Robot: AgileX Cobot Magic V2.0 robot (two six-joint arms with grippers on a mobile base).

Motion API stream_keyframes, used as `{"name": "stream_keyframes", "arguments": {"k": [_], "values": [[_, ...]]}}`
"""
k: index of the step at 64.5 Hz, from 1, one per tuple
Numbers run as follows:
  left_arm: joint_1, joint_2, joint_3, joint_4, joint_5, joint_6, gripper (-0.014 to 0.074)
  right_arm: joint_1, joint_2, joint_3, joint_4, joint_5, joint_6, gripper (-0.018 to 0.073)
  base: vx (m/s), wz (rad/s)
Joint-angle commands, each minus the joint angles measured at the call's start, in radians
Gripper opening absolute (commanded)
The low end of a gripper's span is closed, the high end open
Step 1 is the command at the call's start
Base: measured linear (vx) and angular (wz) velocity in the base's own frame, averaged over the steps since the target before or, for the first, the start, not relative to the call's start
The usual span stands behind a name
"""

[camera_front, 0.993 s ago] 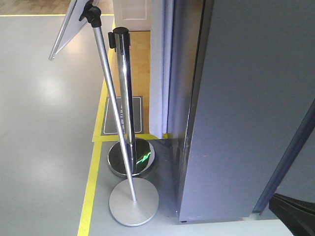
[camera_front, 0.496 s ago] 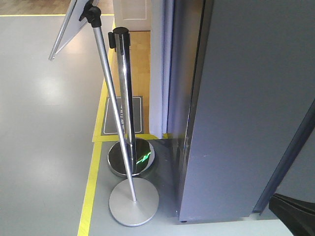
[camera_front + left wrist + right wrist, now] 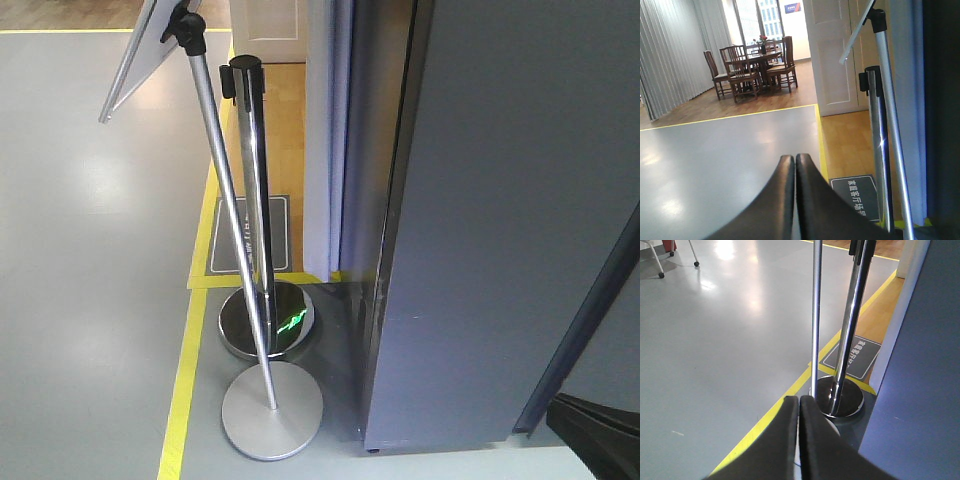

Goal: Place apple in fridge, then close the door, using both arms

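Note:
The fridge (image 3: 500, 200) fills the right of the front view as a tall grey-blue slab seen from outside; its inside is hidden. I cannot tell the door from the cabinet side here. A slanted dark blue edge (image 3: 585, 320) crosses the lower right. The same grey-blue surface (image 3: 920, 390) lies to the right of my right gripper (image 3: 799, 399), which is shut with nothing between its fingers, low over the floor. My left gripper (image 3: 794, 157) is also shut and empty, pointing out over the grey floor. The apple is out of view.
A tilted silver sign stand (image 3: 215, 150) with a round base (image 3: 271, 408) and a chrome barrier post (image 3: 250, 180) stand just left of the fridge. Yellow floor tape (image 3: 185, 380) runs beside them. A black part (image 3: 600, 440) sits at the lower right. Dining chairs (image 3: 745, 67) stand far off.

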Motion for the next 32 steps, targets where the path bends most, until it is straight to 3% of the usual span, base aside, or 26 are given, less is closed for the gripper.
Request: {"name": "stream_keyframes", "arguments": {"k": [1, 22, 32], "values": [[-0.006, -0.016, 0.03, -0.008, -0.073, -0.001, -0.0007, -0.001, 0.008, -0.028, 0.037, -0.032, -0.007, -0.0002, 0.0, 0.0], [-0.006, -0.016, 0.03, -0.008, -0.073, -0.001, -0.0007, 0.003, 0.008, -0.026, 0.042, -0.037, -0.007, -0.0002, 0.0, 0.0], [-0.006, -0.016, 0.03, -0.008, -0.073, -0.001, -0.0007, 0.023, 0.008, -0.025, 0.0, -0.087, 0.006, -0.0002, 0.0, 0.0]]}}
